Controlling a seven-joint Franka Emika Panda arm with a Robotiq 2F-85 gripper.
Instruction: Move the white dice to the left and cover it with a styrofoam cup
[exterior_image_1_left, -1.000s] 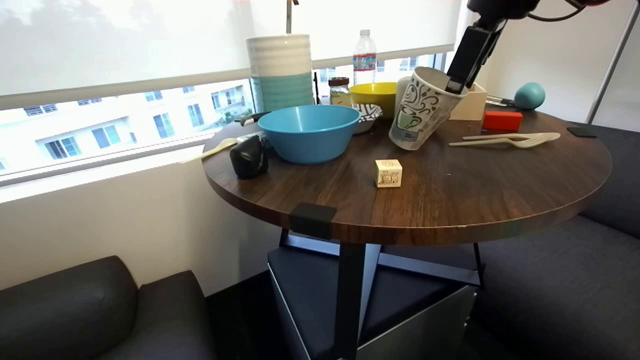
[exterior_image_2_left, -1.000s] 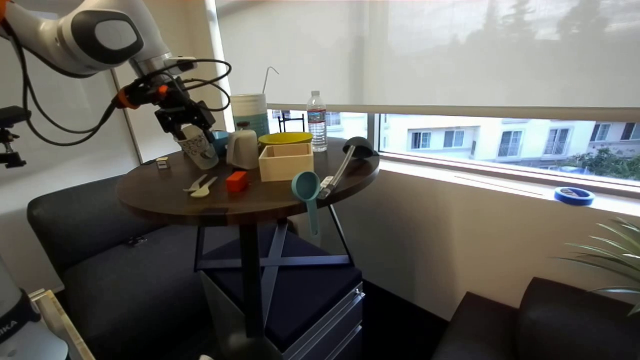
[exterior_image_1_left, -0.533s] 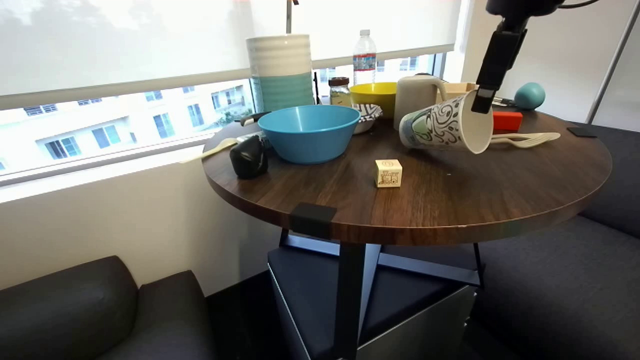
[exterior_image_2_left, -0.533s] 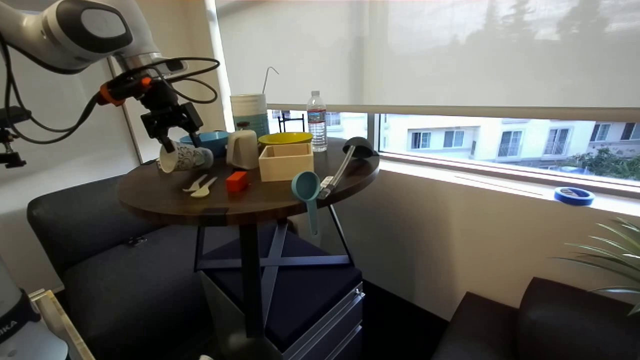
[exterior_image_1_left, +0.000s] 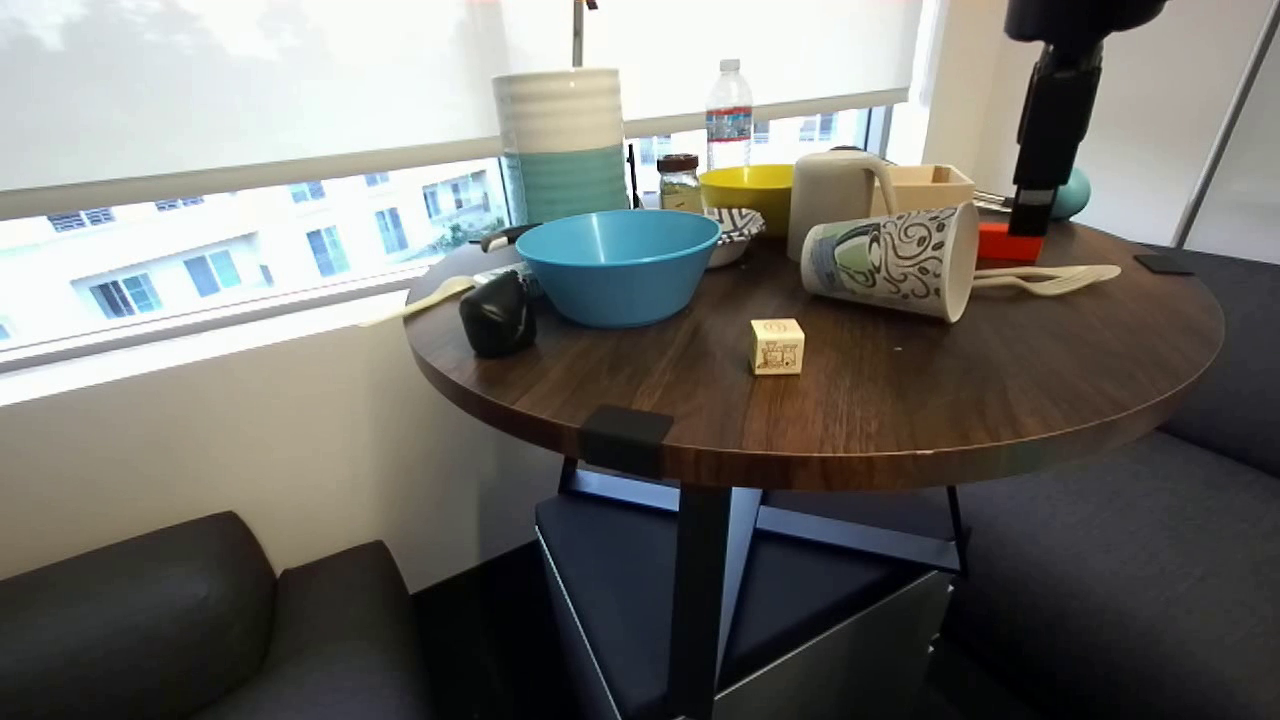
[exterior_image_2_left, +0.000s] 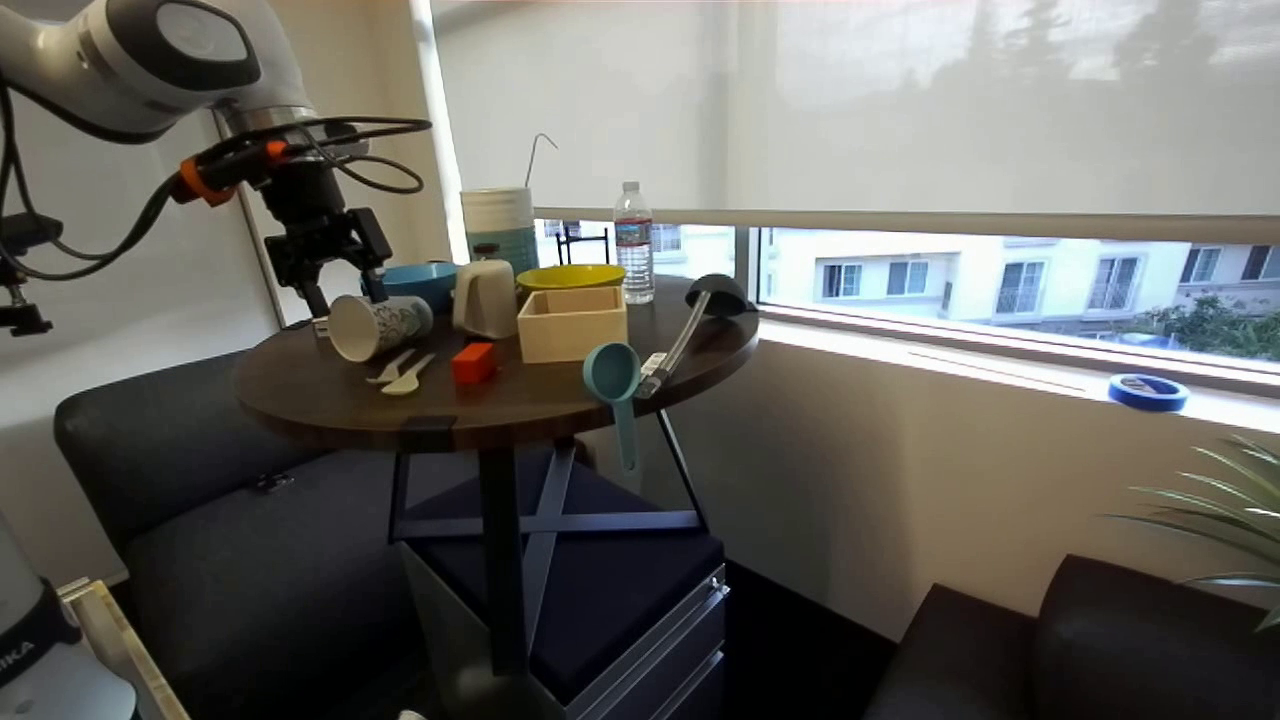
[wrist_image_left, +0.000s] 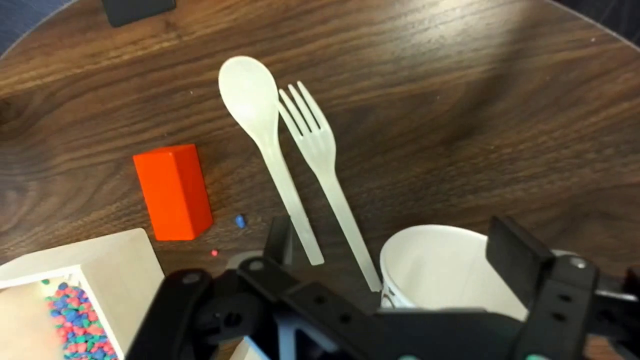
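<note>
The white dice (exterior_image_1_left: 777, 347), a small cream cube with a printed picture, sits on the table near its front edge in an exterior view; it is partly hidden beside the gripper in an exterior view (exterior_image_2_left: 321, 328), and out of the wrist view. The styrofoam cup (exterior_image_1_left: 885, 260) lies on its side behind and right of the dice, mouth to the right; it also shows in an exterior view (exterior_image_2_left: 385, 325). In the wrist view its open mouth (wrist_image_left: 435, 265) lies between the fingers, nearer the right one. My gripper (wrist_image_left: 397, 247) is open and empty, just above the cup's mouth (exterior_image_2_left: 345, 297).
A spoon (wrist_image_left: 250, 95) and fork (wrist_image_left: 320, 150) lie by the cup's rim. A red block (exterior_image_2_left: 474, 363), pale mug (exterior_image_1_left: 830, 200) and tan box (exterior_image_2_left: 572, 330) stand close by. A blue bowl (exterior_image_1_left: 618, 270) and black object (exterior_image_1_left: 498, 315) are left of the dice.
The cup has tipped from leaning against the gripper onto its side. The gripper has moved right in an exterior view, turned more upright, and its fingers are clear of the cup's mouth. The dice is still.
</note>
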